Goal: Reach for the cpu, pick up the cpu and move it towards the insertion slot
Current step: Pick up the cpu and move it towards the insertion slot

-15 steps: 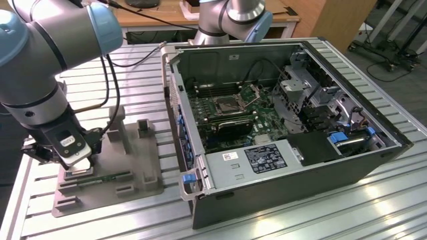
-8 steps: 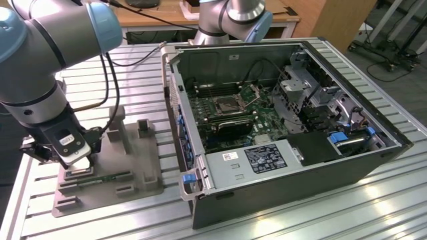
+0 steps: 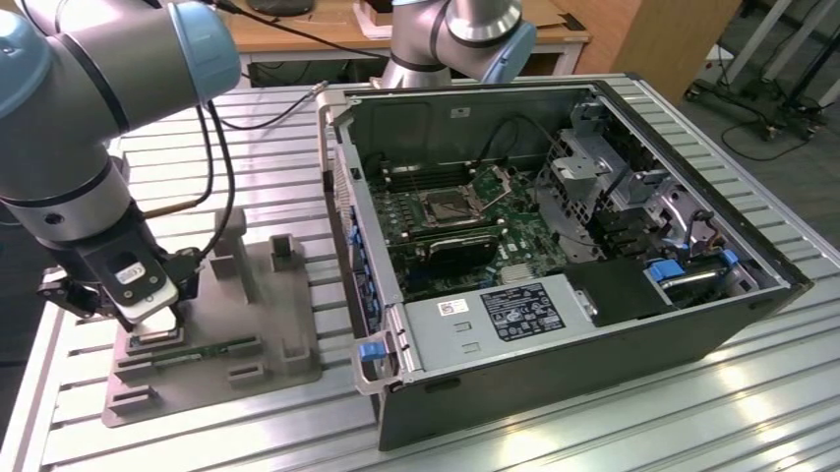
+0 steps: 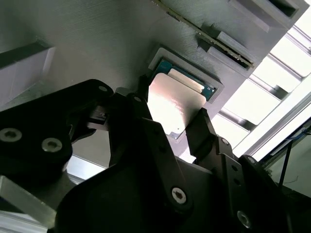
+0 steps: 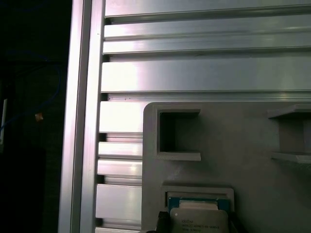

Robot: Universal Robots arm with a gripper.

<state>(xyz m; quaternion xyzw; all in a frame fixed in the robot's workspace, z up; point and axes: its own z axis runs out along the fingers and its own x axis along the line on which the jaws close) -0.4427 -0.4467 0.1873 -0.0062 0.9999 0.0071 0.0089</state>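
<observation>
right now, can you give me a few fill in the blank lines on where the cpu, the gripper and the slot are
1. The cpu lies in a recess of a holder whose colour is ____.
2. The thing nearest the gripper is the ____.
3. The insertion slot is inside the open computer case, while the cpu is ____ it.
4. In the exterior view, the holder stands on that view's ____ of the case.

Missing words: grey; cpu; outside; left.

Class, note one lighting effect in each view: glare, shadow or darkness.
Exterior view: glare streaks on the slatted table. Second wrist view: reflection washes out the cpu. First wrist view: bright slats, near-black beyond the table's edge.
</observation>
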